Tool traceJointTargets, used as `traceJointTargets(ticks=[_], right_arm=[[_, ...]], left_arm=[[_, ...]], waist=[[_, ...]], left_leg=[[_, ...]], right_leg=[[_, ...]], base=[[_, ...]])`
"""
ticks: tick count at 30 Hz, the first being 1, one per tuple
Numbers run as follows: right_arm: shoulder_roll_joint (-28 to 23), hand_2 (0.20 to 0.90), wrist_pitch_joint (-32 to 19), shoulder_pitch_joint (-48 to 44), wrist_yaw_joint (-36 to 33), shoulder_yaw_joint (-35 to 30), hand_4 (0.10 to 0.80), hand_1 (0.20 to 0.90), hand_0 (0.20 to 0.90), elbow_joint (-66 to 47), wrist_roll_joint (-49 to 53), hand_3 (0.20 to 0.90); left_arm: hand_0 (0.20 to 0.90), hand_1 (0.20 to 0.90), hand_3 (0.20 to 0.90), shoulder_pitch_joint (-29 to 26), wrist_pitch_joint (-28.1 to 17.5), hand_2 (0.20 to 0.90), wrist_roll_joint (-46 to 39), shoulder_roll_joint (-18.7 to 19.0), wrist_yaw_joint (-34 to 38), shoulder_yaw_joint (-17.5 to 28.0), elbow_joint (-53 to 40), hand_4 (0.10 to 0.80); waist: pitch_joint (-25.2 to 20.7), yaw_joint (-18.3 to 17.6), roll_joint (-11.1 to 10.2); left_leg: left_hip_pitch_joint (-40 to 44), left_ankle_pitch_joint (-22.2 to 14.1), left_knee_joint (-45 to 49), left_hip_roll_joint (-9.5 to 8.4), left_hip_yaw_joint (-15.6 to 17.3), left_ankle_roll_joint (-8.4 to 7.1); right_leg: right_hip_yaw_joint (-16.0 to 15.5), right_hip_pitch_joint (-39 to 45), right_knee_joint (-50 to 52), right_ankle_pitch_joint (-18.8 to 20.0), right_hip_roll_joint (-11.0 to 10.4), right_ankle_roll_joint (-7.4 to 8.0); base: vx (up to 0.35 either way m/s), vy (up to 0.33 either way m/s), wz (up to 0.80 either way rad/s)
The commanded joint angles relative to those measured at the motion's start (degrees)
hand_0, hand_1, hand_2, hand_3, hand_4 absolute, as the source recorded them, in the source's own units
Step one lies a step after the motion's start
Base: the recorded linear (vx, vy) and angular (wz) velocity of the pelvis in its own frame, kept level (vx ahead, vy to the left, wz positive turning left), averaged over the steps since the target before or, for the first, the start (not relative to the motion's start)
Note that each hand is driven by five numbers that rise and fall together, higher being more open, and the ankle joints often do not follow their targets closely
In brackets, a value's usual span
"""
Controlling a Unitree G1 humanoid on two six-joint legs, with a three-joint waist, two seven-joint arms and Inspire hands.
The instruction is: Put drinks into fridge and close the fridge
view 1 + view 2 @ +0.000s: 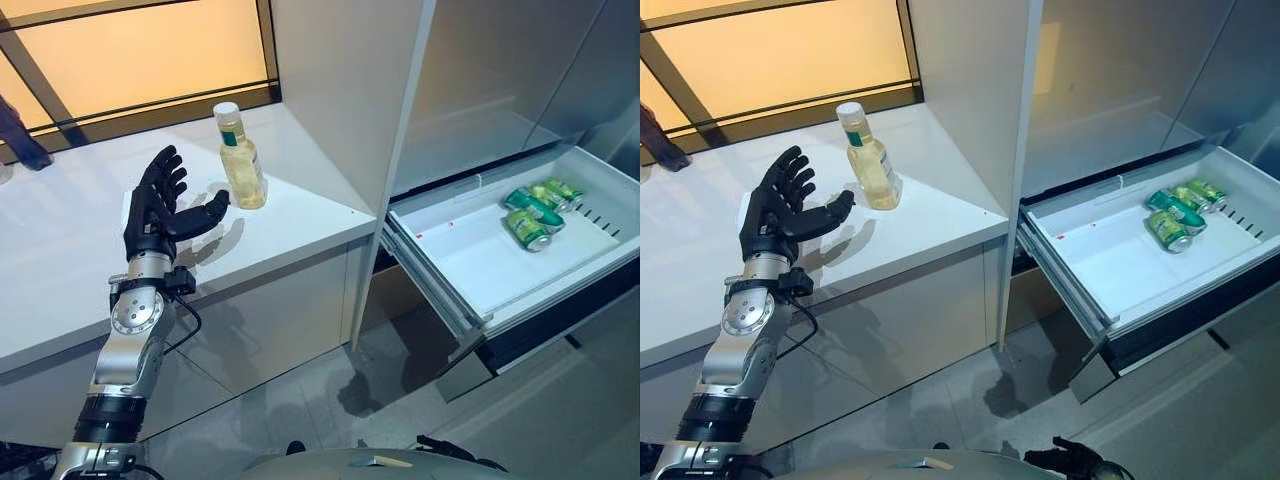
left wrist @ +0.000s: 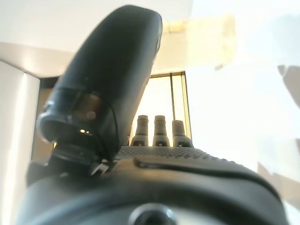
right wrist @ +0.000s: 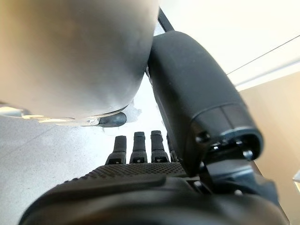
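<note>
Left hand (image 1: 155,215) yours: raised over white worktop (image 1: 60,250), fingers straight and spread, thumb out toward bottle (image 1: 240,157), holding nothing, not touching it. Bottle upright on worktop, just beside thumb tip. Further right, fridge drawer (image 1: 470,260) pulled open; green cans (image 1: 535,212) lie on sides at its far right end. Right hand (image 3: 140,150) low by floor, fingers straight, empty.

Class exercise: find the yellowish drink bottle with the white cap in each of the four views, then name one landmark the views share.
Left eye view: bottle upright on the white counter, just beyond the open left hand.
Right eye view: bottle at the same spot, upper centre-left.
Left wrist view: bottle blurred and sideways, upper centre, just right of the thumb.
Right wrist view: not in it.
Shared landmark: the open fridge drawer holding green cans.
</note>
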Motion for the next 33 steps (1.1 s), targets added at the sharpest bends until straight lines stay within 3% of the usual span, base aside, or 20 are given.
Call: traceJointTargets(ticks=[1, 33], right_arm=[[-0.7, 0.9, -0.01, 0.1, 0.03, 2.22, 0.8, 0.9, 0.9, 0.15, -0.61, 0.9], [-1.01, 0.9, 0.73, -0.75, 0.29, 3.95, 0.8, 0.9, 0.9, 1.07, -0.32, 0.9]], left_arm=[[0.9, 0.9, 0.9, -10.47, -3.52, 0.9, 2.32, 4.57, -0.31, 0.12, -0.41, 0.8], [0.9, 0.9, 0.9, -18.61, -0.23, 0.9, -5.79, 5.14, 0.37, -1.85, 6.71, 0.8]], waist=[[-1.68, -0.52, 0.09], [-2.64, -2.04, 0.38]], left_leg=[[1.36, -6.14, 0.11, -2.34, -2.34, 1.33], [2.27, -7.01, 0.17, -2.13, -1.6, 1.26]], right_leg=[[-0.7, -2.81, 1.44, 1.79, 0.13, 3.39], [0.34, -2.25, 1.42, 1.21, 0.34, 3.48]], base=[[-0.018, 0.0, -0.05], [0.008, 0.0, -0.01]])
